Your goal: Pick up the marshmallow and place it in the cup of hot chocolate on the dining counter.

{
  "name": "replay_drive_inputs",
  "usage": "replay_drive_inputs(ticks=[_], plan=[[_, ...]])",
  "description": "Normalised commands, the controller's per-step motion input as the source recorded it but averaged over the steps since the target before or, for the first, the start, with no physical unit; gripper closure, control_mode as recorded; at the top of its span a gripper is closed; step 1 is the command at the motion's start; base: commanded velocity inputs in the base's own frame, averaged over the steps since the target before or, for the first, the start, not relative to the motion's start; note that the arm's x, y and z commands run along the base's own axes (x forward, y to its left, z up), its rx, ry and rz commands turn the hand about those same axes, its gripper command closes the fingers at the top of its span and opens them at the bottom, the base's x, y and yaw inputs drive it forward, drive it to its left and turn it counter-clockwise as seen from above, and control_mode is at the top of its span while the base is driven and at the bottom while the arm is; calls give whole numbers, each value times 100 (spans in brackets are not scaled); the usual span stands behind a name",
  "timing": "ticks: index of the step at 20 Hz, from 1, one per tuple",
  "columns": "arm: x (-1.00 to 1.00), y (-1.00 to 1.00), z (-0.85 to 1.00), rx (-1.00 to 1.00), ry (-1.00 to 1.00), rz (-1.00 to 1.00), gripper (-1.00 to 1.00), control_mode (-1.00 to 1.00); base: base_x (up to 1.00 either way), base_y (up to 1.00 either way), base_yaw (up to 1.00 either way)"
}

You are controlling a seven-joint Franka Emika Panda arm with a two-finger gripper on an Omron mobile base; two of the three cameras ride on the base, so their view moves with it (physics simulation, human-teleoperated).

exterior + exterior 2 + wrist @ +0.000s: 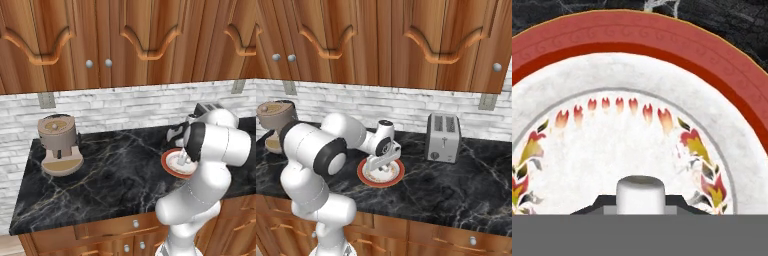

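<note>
Now | fingers [640,207] clamped on marshmallow [640,194] | over plate [637,55], kitchen counter [115,175]

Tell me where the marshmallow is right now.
In the hand view the marshmallow sits between the shut gripper's fingertips, over the plate on the black counter.

One marshmallow [640,194], one plate [381,172], one toaster [443,137], one coffee machine [59,145]
</note>
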Motion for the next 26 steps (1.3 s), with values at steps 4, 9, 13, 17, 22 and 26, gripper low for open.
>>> replay_drive_inputs(ticks=[4,9,13,17,22,26], plan=[[-48,0,26,0,-14,0,100,-100,0,0,0],[-54,19,57,0,-35,0,100,-100,0,0,0],[-41,29,85,0,-34,0,100,-100,0,0,0],[-23,50,80,0,-25,0,100,-100,0,0,0],[-21,26,74,9,-17,0,100,-100,0,0,0],[-30,0,68,26,-4,0,100,-100,0,0,0]])
